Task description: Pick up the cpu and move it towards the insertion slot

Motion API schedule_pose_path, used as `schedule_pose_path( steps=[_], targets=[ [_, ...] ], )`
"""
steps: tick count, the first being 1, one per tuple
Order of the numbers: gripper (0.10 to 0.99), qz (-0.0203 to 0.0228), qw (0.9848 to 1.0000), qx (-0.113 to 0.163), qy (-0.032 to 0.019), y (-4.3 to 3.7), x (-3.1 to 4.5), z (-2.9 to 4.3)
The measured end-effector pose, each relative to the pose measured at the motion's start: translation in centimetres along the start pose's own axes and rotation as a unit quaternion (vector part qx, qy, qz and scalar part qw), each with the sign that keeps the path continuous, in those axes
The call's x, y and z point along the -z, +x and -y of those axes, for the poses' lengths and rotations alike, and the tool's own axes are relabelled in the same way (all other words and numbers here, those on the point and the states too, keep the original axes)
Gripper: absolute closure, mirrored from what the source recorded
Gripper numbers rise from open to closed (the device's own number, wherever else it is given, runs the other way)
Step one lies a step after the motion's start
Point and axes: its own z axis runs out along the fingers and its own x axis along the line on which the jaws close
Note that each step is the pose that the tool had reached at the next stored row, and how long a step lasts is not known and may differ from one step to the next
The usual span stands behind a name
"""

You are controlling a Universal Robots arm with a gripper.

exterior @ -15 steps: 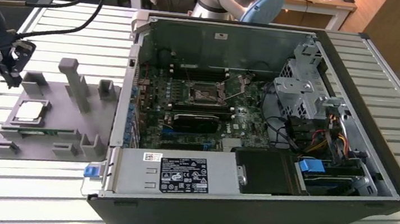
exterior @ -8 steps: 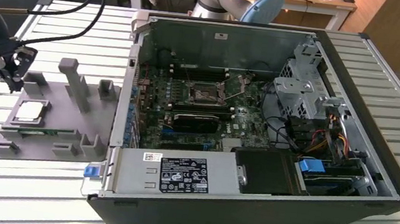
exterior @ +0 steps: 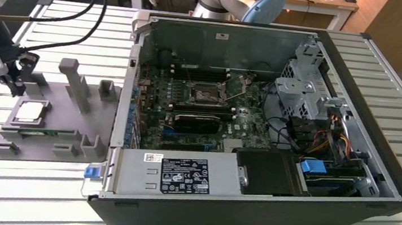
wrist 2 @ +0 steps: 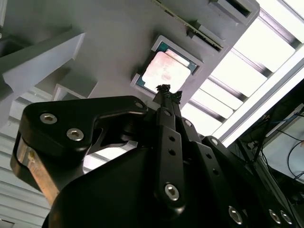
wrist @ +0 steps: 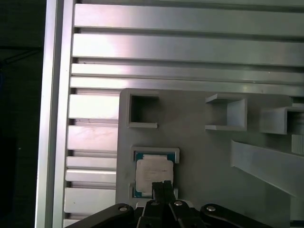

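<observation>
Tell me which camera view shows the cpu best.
The first wrist view: it looks straight down on the cpu, square in its grey fixture, with the hand overlapping one edge. The second wrist view shows it slanted behind the hand; the exterior view shows it small, at the exterior view's left.

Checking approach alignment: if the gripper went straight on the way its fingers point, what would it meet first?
Probably the cpu, seated in the grey fixture tray: in both wrist views the gripper aims at its top. The gap between them is unclear.
</observation>
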Motion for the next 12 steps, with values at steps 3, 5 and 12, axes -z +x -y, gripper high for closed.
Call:
schedule_pose_path(
  steps=[3, 5, 12],
  targets=[
    [0.984, 0.0000, 1.0000, 0.000, 0.0000, 0.02, -0.49, 0.02],
    [0.984, 0.0001, 1.0000, 0.000, 0.0000, 0.02, -0.82, 0.03],
    [0.984, 0.0000, 1.0000, 0.000, 0.0000, 0.04, -2.08, 0.08]
  ],
)
